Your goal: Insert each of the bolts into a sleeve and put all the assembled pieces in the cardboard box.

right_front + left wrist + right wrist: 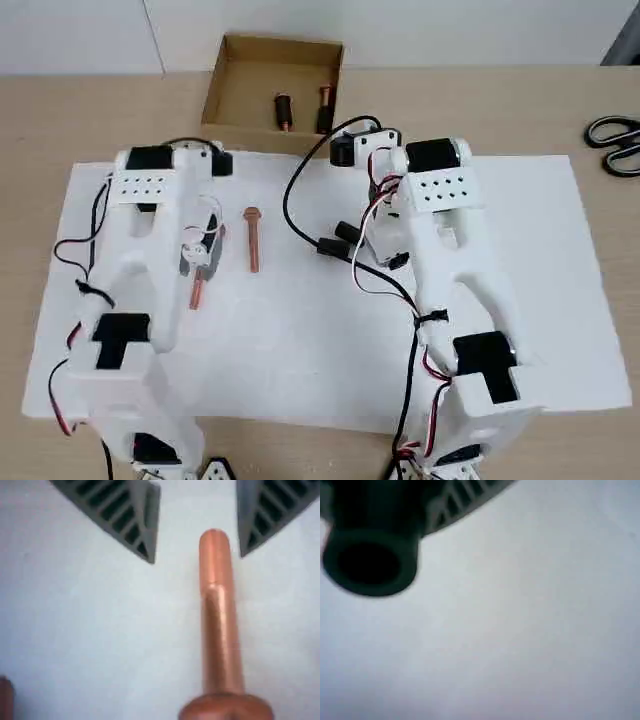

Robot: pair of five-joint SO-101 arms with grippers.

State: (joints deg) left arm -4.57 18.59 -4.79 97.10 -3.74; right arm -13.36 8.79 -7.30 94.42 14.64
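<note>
I have the cardboard box (218, 85) open-topped, with two assembled pieces lying inside it. One piece (283, 110), a copper bolt in a black sleeve, is near the middle, and the other (325, 108) is close to the box's right wall. Out from the box's near wall, a loose copper bolt (252, 238) lies flat, head toward the box. A second bolt (197, 291) lies slanted, left of that one. Its shank tip sits untouched between the spread fingers of the left gripper (196, 552). A black sleeve (370, 565), bore open, is clamped in the right gripper (358, 240), out from the box's right corner.
</note>
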